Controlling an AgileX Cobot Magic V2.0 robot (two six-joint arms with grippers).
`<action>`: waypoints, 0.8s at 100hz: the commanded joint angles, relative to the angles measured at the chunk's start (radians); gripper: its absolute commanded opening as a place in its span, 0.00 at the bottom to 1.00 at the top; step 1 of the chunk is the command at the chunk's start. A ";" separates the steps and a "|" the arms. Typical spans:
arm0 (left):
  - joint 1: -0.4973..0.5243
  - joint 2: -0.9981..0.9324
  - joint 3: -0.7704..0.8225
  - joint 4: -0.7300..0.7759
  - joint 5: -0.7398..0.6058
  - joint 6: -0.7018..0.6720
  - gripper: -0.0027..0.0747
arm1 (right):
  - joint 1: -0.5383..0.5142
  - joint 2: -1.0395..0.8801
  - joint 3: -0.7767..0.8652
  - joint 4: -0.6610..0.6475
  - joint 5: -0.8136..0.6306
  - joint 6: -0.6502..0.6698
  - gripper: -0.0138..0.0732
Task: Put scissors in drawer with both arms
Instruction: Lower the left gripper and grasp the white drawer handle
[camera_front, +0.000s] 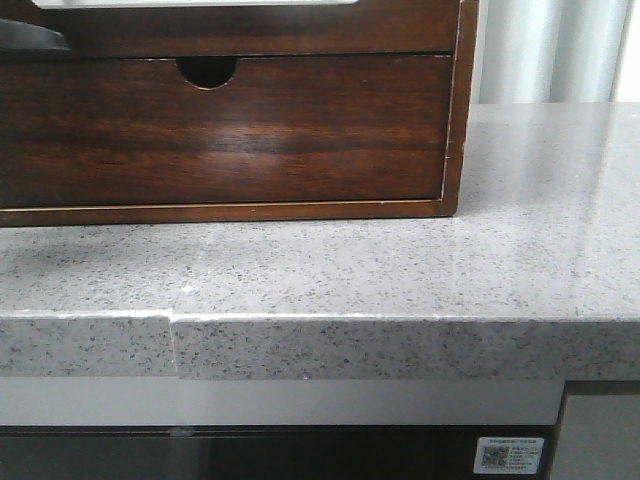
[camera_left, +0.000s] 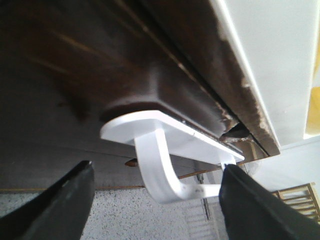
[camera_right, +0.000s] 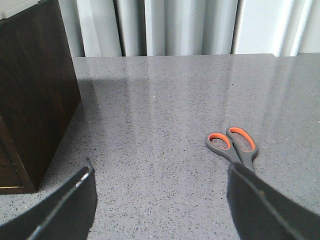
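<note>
The drawer (camera_front: 300, 30) is the upper dark-brown front of the wood cabinet, with a whitish strip at the top edge of the front view. In the left wrist view the drawer (camera_left: 100, 75) fills the frame, with a white curved handle (camera_left: 157, 170) on its front. My left gripper (camera_left: 160, 202) is open, its fingers on either side of that handle and apart from it. The grey scissors with orange-lined loops (camera_right: 232, 145) lie flat on the counter. My right gripper (camera_right: 160, 200) is open above the counter; its one finger (camera_right: 265, 205) hides the blades.
Below the task drawer is a second dark wood drawer (camera_front: 250, 130) with a half-round finger notch. The cabinet's side (camera_right: 35, 90) stands beside the right gripper. The speckled grey counter (camera_front: 520, 250) has a front edge close to the camera. Pale curtains hang behind.
</note>
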 joint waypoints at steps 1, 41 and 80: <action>0.002 0.009 -0.042 -0.065 0.058 0.028 0.67 | -0.008 0.016 -0.036 -0.002 -0.081 -0.009 0.72; 0.002 0.064 -0.042 -0.142 0.148 0.104 0.44 | -0.008 0.016 -0.036 -0.002 -0.079 -0.009 0.72; 0.002 0.064 -0.042 -0.151 0.177 0.104 0.13 | -0.008 0.016 -0.036 -0.002 -0.071 -0.009 0.72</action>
